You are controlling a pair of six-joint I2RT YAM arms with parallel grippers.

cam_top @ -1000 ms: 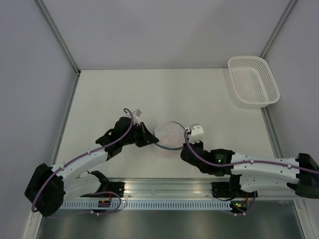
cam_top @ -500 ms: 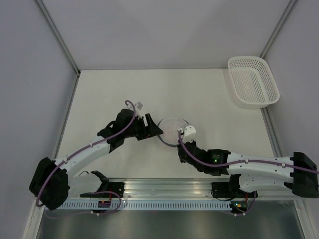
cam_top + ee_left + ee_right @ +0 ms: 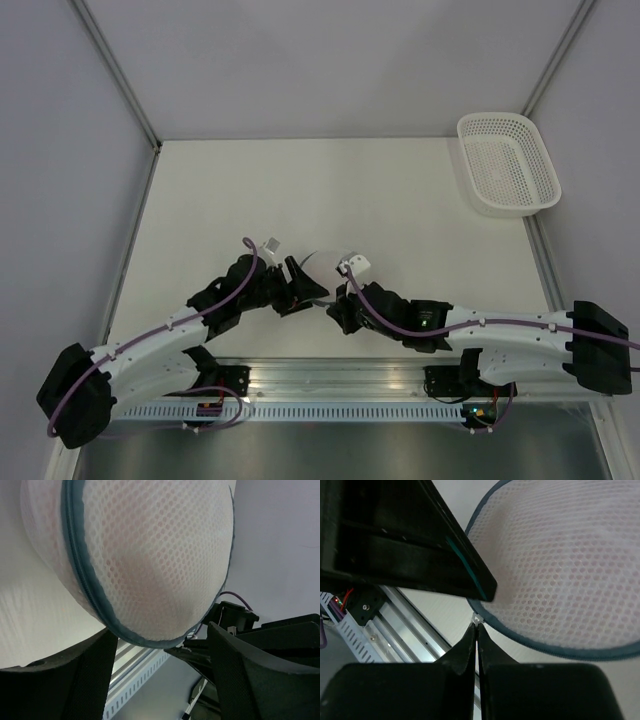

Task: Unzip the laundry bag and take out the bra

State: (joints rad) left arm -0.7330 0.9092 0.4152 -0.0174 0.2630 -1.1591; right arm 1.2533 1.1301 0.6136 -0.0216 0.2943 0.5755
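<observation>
- Two claws meet near the front middle of the table (image 3: 300,190), and one big thing has changed. The left claw (image 3: 160,652) was shut tight a second ago, and now its fingers stand wide apart.
- The left claw holds nothing now. The laundry bag (image 3: 150,555) sits just in front of its open fingers and fills the left wrist view.
- The right claw (image 3: 477,630) is still pinched shut on the little white zipper tab (image 3: 478,618), at the edge of the bag's grey zipper (image 3: 560,652).
- The bag has moved too. It was already held up between the claws, a little further out. Now it is pulled close to the arms and tipped up, so from above only a small white bit shows between the claws.
- The bra (image 3: 145,575) is still inside and shows as a soft pink patch through the mesh.
- The left claw has probably let go to get a new hold, so the right claw can pull the tab round. The zipper looks shut where it shows, so the job seems to be just starting.
- The table is plain, smooth and off-white. A white basket (image 3: 507,163) with holes sits at the far right corner, well apart from the bag.
- Pale grey walls (image 3: 330,60) stand round the table. A metal rail (image 3: 340,372) runs along the near edge by the arm bases.
</observation>
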